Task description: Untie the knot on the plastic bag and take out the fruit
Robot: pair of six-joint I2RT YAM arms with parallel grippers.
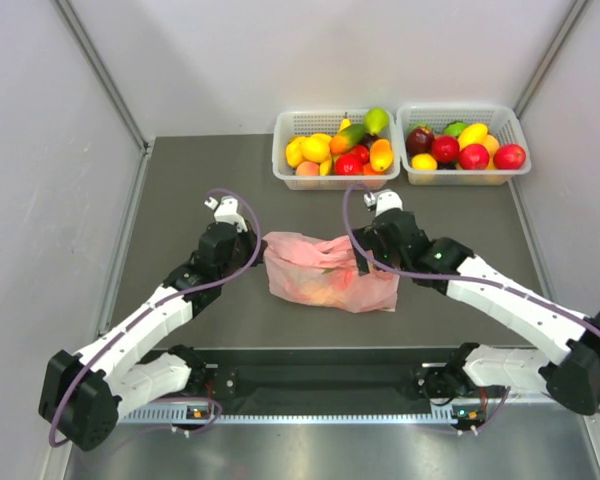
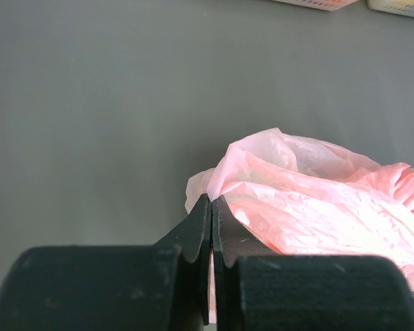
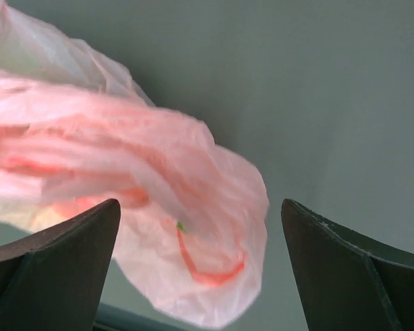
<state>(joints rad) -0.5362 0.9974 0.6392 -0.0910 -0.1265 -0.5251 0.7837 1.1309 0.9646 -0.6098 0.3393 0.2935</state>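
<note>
Crinkled translucent pink plastic bag point(image 1: 325, 272) slumped on table point(image 1: 200, 190), left gripper point(image 2: 212, 207) pinching its edge, right gripper point(image 3: 200, 205) spread wide around its end

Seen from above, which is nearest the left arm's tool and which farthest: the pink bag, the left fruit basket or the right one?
1. plastic bag, pinched in the left tool, just to its right.
2. left basket, farther back, slightly right.
3. right basket, back right corner.
</note>
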